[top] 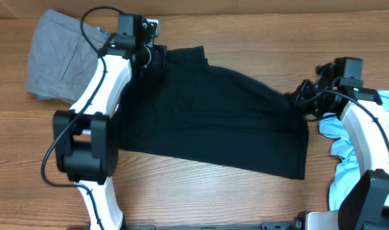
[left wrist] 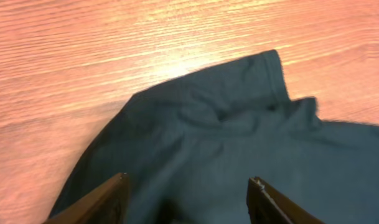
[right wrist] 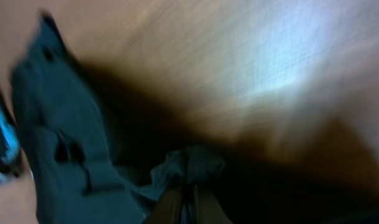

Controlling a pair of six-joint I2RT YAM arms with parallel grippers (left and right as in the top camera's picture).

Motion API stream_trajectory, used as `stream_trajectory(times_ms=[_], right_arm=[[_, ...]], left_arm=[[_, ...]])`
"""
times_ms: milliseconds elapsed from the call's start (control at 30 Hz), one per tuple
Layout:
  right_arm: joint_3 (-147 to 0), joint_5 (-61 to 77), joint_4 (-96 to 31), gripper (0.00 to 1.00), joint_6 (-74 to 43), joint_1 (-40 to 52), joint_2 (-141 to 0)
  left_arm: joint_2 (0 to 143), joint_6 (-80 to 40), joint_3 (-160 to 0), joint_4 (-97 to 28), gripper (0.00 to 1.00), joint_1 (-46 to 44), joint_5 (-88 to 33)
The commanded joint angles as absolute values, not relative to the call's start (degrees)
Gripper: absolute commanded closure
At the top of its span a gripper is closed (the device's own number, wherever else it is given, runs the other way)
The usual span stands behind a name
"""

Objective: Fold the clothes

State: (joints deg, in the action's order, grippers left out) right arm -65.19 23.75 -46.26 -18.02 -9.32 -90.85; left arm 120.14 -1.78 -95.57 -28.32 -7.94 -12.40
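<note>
A black shirt (top: 213,118) lies spread across the middle of the wooden table. My left gripper (top: 157,59) hovers over its far left corner; in the left wrist view the fingers (left wrist: 188,186) are wide apart above the dark cloth (left wrist: 239,149) and hold nothing. My right gripper (top: 297,96) is at the shirt's right edge. In the right wrist view its fingers (right wrist: 188,193) are closed on a bunched fold of the black shirt (right wrist: 195,163), lifted a little off the table.
A grey folded garment (top: 63,54) lies at the far left. A light blue garment (top: 357,153) lies bunched at the right edge by the right arm. Bare wood (top: 258,38) shows behind the shirt.
</note>
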Motion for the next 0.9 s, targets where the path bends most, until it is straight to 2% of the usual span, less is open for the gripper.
stream_trajectory(times_ms=[0, 133, 333, 533, 567, 600, 633, 667, 867], right_arm=[[-65.3, 23.2, -48.9, 0.96, -16.8, -7.0, -90.2], [-65.3, 22.4, -51.4, 0.96, -16.2, -4.2, -90.2], [-65.3, 21.7, -52.0, 0.96, -16.3, 0.5, -90.2], [-65.3, 20.3, -52.0, 0.96, -16.5, 2.6, -90.2], [-65.3, 19.7, -52.0, 0.96, -16.5, 2.6, -90.2], [-65.3, 18.2, -52.0, 0.96, -16.5, 2.6, -90.2], [-65.3, 17.1, -52.0, 0.96, -17.0, 2.4, -90.2], [-65.3, 15.8, -52.0, 0.96, -18.0, 2.1, -90.2], [-65.3, 9.0, -51.7, 0.96, -24.4, -0.8, -90.2]], left_arm=[[124.4, -2.5, -96.7, -23.4, 0.29, -9.1, -13.1], [128.2, -2.6, -96.7, -16.0, 0.27, -9.5, -13.2], [133.9, -2.6, -96.7, -8.2, 0.34, -10.5, -13.1], [136.3, -2.6, -96.7, -7.1, 0.35, -10.6, -11.5], [136.4, -2.6, -96.7, -7.4, 0.44, -10.6, -11.7], [136.4, -2.7, -96.7, -9.0, 0.74, -10.7, -12.1], [136.2, -2.8, -96.7, -10.0, 0.87, -10.6, -13.1], [135.7, -2.9, -96.7, -11.0, 0.96, -10.6, -14.9], [128.6, -6.9, -98.9, -19.4, 0.96, -8.2, -18.6]])
